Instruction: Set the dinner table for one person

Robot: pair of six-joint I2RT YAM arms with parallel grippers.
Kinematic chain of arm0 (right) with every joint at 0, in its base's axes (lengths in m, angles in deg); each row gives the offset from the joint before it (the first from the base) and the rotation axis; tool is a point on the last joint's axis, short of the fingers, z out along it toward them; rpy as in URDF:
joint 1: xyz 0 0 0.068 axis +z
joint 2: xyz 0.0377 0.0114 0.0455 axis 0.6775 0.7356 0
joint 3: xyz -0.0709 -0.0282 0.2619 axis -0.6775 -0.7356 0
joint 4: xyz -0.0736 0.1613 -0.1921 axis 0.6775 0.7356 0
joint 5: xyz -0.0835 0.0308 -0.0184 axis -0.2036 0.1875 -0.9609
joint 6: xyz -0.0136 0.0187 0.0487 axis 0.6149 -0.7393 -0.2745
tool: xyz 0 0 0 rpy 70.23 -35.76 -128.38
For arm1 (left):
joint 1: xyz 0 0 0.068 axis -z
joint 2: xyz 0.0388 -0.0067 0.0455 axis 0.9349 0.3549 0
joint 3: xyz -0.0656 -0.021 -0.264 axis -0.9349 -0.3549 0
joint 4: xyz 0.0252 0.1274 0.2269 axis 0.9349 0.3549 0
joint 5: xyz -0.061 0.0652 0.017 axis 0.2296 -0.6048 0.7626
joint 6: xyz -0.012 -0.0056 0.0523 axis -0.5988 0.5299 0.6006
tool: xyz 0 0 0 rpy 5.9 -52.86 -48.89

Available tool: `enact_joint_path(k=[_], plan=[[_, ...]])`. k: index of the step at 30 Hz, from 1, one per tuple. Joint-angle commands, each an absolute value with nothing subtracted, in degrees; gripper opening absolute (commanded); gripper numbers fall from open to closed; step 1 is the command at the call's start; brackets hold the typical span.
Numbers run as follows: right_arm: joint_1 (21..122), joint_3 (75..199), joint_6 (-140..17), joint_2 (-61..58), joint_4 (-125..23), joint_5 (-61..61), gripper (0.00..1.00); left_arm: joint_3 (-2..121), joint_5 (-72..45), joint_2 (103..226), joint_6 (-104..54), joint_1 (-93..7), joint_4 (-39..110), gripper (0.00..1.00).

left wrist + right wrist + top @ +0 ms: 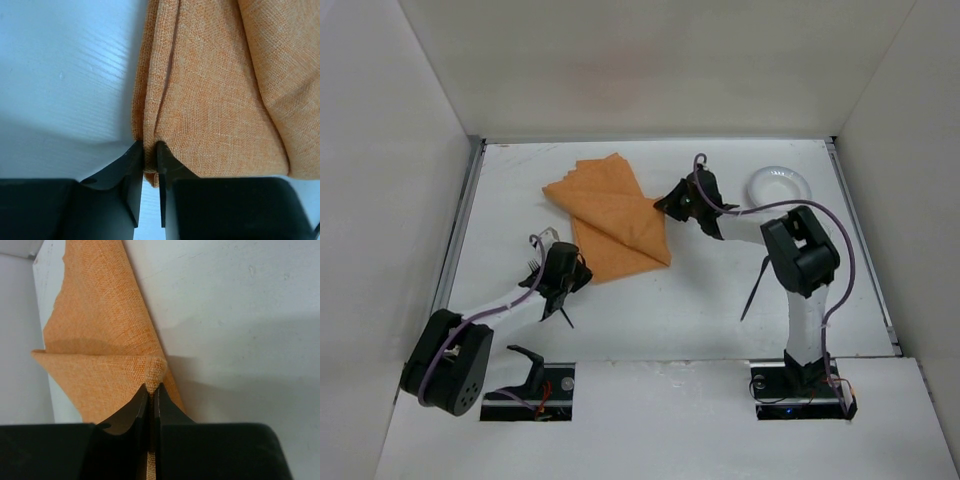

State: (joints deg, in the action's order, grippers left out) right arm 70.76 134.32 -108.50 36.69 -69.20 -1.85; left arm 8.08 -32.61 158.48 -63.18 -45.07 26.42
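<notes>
An orange cloth lies folded and rumpled on the white dinner table, left of its middle. My left gripper is at the cloth's near left corner. The left wrist view shows that gripper shut on a bunched fold of the cloth. My right gripper is at the cloth's right side. In the right wrist view it is shut on a raised corner of the cloth, which stands up as a small peak.
A white plate sits at the back right. A dark slender utensil lies by the right arm, and a fork-like piece lies beside the left wrist. Metal rails and white walls bound the table.
</notes>
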Motion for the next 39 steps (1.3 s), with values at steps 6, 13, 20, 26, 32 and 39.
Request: enact_joint_path(k=[6, 13, 20, 26, 32, 39], plan=[[63.17, 117.78, -108.55, 12.39, -74.07, -7.3, 0.05, 8.16, -34.47, 160.92, -62.19, -48.43, 25.25, 0.05], [60.7, 92.12, -109.25, -7.64, -69.16, -20.2, 0.05, 7.37, -35.7, 158.91, -61.31, -50.44, 27.09, 0.03], [70.89, 85.05, -111.27, -19.44, -51.68, -32.88, 0.07, 6.49, -39.75, 152.32, -61.21, -51.68, 31.31, 0.02], [74.77, 87.26, -110.13, -18.13, -46.3, -35.0, 0.11, 6.49, -42.03, 144.41, -61.39, -52.29, 37.8, 0.02], [74.86, 87.69, -107.24, -18.3, -45.69, -35.34, 0.36, 5.44, -43.09, 137.2, -61.48, -52.73, 44.75, 0.04], [75.03, 92.26, -100.65, -23.67, -41.64, -35.61, 0.62, 7.63, -47.47, 128.24, -60.78, -50.98, 50.91, 0.25]])
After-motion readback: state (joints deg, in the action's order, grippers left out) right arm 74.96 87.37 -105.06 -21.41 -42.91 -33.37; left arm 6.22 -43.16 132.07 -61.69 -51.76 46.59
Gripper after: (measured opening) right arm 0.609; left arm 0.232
